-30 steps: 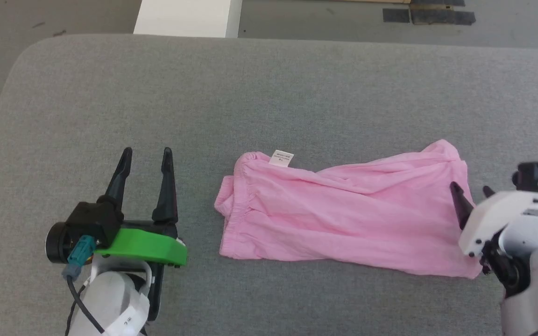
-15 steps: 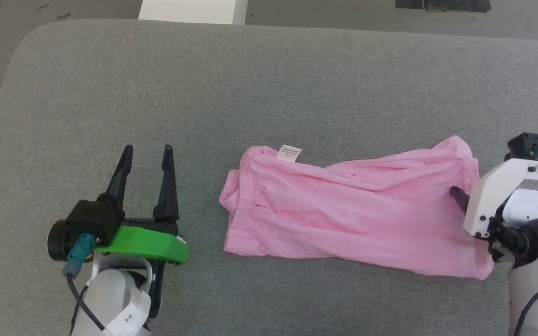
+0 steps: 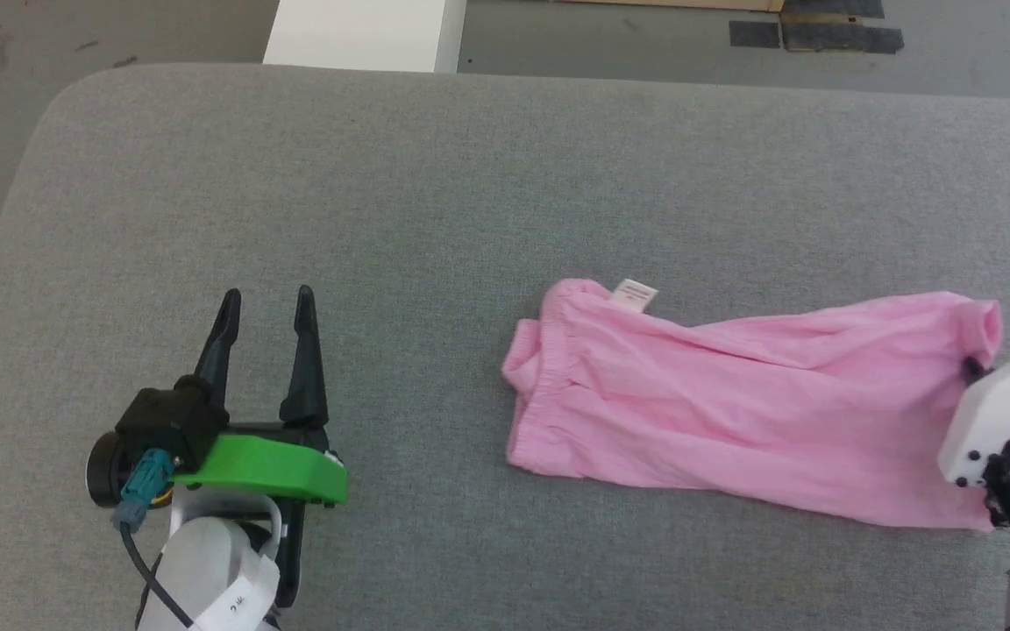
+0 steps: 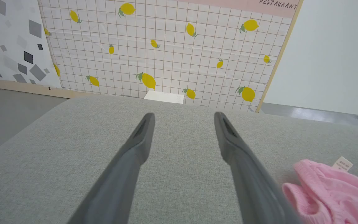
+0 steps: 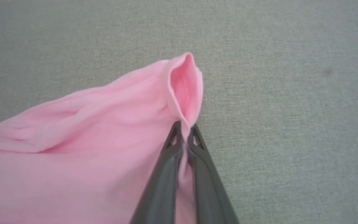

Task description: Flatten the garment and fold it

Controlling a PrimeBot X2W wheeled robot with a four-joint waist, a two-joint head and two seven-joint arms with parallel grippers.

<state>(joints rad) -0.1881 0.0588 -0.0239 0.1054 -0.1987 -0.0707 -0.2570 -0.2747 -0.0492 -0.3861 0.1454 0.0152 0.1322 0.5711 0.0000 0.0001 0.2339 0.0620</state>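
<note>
The garment (image 3: 733, 403), light pink wrinkly shorts, lies stretched across the grey cushioned surface (image 3: 470, 175), waistband and small white label (image 3: 634, 295) at its left end. My right gripper (image 5: 183, 129) is shut on the hem at the garment's (image 5: 89, 124) right end, cloth pinched between the two dark fingers; in the head view its white housing (image 3: 992, 407) covers that hem. My left gripper (image 3: 264, 307) is held above the surface well left of the waistband, fingers apart and holding nothing. In the left wrist view the open gripper (image 4: 183, 119) has the waistband (image 4: 322, 186) at its lower right.
The grey surface has a rounded far-left corner and drops to a grey floor (image 3: 119, 35). A white box (image 3: 356, 35) stands beyond the far edge. A lemon-patterned tiled panel (image 4: 166, 46) stands behind the surface in the left wrist view.
My right gripper has just closed on the garment's right hem; the whole garment has slid to the right. The head camera shifted a little. The left gripper stayed open in place.
</note>
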